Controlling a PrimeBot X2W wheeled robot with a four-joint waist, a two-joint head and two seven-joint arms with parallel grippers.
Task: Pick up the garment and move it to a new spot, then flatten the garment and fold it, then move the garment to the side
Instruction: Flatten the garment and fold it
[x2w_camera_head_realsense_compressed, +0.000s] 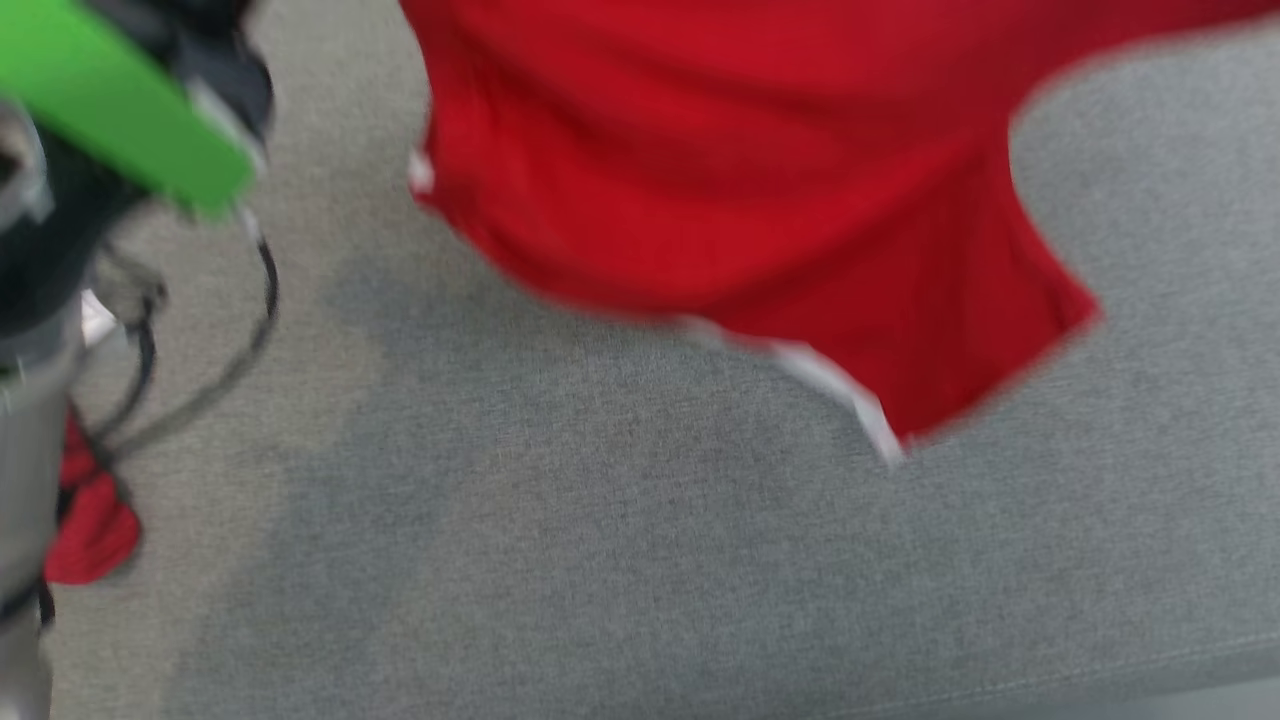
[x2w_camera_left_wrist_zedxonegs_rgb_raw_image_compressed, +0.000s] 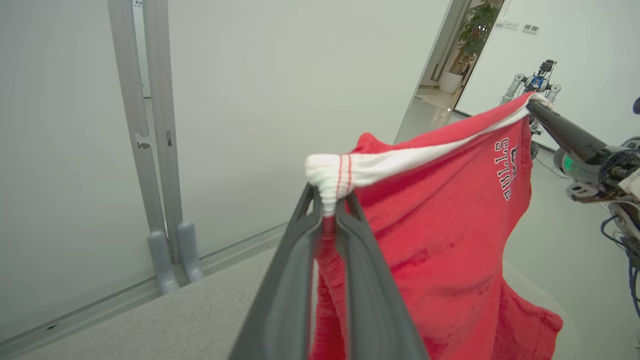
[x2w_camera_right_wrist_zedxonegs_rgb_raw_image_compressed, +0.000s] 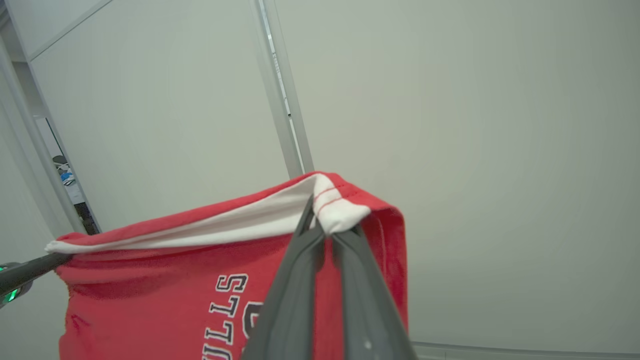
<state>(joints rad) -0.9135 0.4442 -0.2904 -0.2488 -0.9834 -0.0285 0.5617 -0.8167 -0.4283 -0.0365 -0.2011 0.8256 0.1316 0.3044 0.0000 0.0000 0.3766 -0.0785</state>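
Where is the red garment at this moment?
The garment hangs stretched between the left gripper and right gripper, each pinching its white band, above the grey surface at the top of the head view.

1. garment (x2w_camera_head_realsense_compressed: 760, 170), head view: smeared by blur, cut by the top edge at 12 o'clock.
2. green-banded dark shape (x2w_camera_head_realsense_compressed: 120, 110), 10 o'clock: blurred and cut off, so I cannot identify it.
3. red scrap (x2w_camera_head_realsense_compressed: 90, 520), 8 o'clock: partly behind a grey shape (x2w_camera_head_realsense_compressed: 25, 450).
4. lettering (x2w_camera_right_wrist_zedxonegs_rgb_raw_image_compressed: 225, 310), right wrist view: partly covered by my fingers (x2w_camera_right_wrist_zedxonegs_rgb_raw_image_compressed: 295, 300), cut at 6 o'clock.
5. distant robot (x2w_camera_left_wrist_zedxonegs_rgb_raw_image_compressed: 535, 85), left wrist view, 2 o'clock: too small to detail.
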